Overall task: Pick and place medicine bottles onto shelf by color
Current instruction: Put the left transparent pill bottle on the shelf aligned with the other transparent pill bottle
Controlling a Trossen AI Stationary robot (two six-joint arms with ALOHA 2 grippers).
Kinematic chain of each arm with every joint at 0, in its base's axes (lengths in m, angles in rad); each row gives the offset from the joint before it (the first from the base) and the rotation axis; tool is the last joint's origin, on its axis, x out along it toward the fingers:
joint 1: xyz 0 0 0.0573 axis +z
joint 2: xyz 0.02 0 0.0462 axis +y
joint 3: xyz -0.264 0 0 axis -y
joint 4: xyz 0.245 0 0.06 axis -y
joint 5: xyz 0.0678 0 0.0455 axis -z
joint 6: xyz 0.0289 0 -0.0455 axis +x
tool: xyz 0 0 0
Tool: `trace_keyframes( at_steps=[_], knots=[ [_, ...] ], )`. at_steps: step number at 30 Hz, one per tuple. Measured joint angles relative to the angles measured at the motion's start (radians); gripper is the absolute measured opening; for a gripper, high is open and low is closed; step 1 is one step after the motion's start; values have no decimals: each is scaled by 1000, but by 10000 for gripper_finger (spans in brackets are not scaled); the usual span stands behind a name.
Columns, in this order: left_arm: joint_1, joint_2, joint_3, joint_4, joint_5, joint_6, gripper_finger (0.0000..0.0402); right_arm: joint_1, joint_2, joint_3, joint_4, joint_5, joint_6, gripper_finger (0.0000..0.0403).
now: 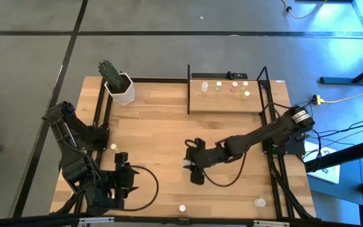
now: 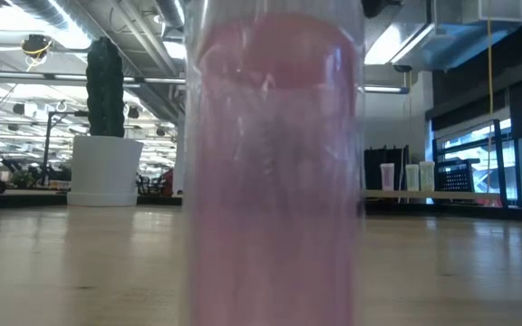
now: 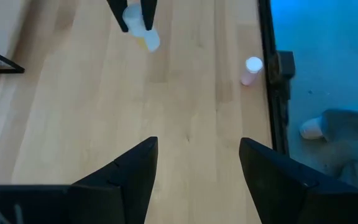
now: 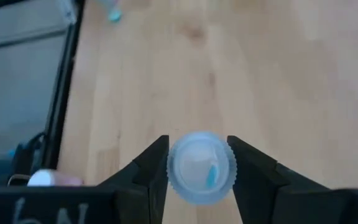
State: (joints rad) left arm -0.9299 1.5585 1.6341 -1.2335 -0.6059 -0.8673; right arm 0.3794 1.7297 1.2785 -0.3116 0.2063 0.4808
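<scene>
So the bottle in play [image 4: 201, 168] is pinched between the right gripper [image 4: 197, 163] fingers, right in the middle of the tabletop [image 1: 156, 126]. In the right wrist view you look straight down on its ribbed round cap, with one dark finger against each side, so its long axis runs along the camera's line of sight. The left wrist view shows the same bottle [image 3: 143, 28] from farther off, hanging tilted from the right gripper's fingertips well above the wood, whitish top with a yellowish lower end.

In the overhead shot the right gripper [image 1: 193, 162] sits mid-table, well short of the shelf [image 1: 227, 104], which stands at the far edge with black uprights around it. Several little bottles [image 1: 225, 87] stand in two rows toward the back of the shelf, and the rest of the board is bare. Lots of open wood between gripper and shelf.

The left gripper [image 3: 194, 163] is parked at the near left, fingers spread wide with nothing between them.

Other loose ones: a bottle with a white cap [image 1: 114, 147] near the left arm, and a pink bottle [image 3: 251, 70] right by the table's black frame at the middle of the near edge. The low view is almost completely filled by a pinkish bottle [image 2: 275, 163] standing upright right in front of the lens. A white plant pot [image 1: 120, 89] sits at the far left corner.
</scene>
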Motion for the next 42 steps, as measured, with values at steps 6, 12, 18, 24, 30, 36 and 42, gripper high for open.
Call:
trace_keyframes(
  at_steps=[6, 12, 18, 24, 30, 36, 42],
  knots=[
    [36, 0, 0, 0, -84, -99, 220, -56, -85, 0, -108, 69, 42, 143],
    [86, 0, 0, -1, -85, -95, 220, -168, -153, 2, -200, 83, 41, 145],
    [131, 0, 0, 6, -85, -98, 220, -314, -173, 1, -265, 141, 28, 142],
    [161, 0, 0, 9, -85, -98, 220, -465, -173, 1, -300, 160, 8, 146],
    [183, 0, 0, 18, -85, -100, 220, -595, -172, 1, -309, 195, 6, 143],
    [219, 0, 0, 20, -137, -118, 220, -677, -165, -8, -312, 168, 34, 150],
    [264, 0, 0, 19, -318, -216, 220, -711, -165, -63, -299, 166, 80, 147]
  ],
)
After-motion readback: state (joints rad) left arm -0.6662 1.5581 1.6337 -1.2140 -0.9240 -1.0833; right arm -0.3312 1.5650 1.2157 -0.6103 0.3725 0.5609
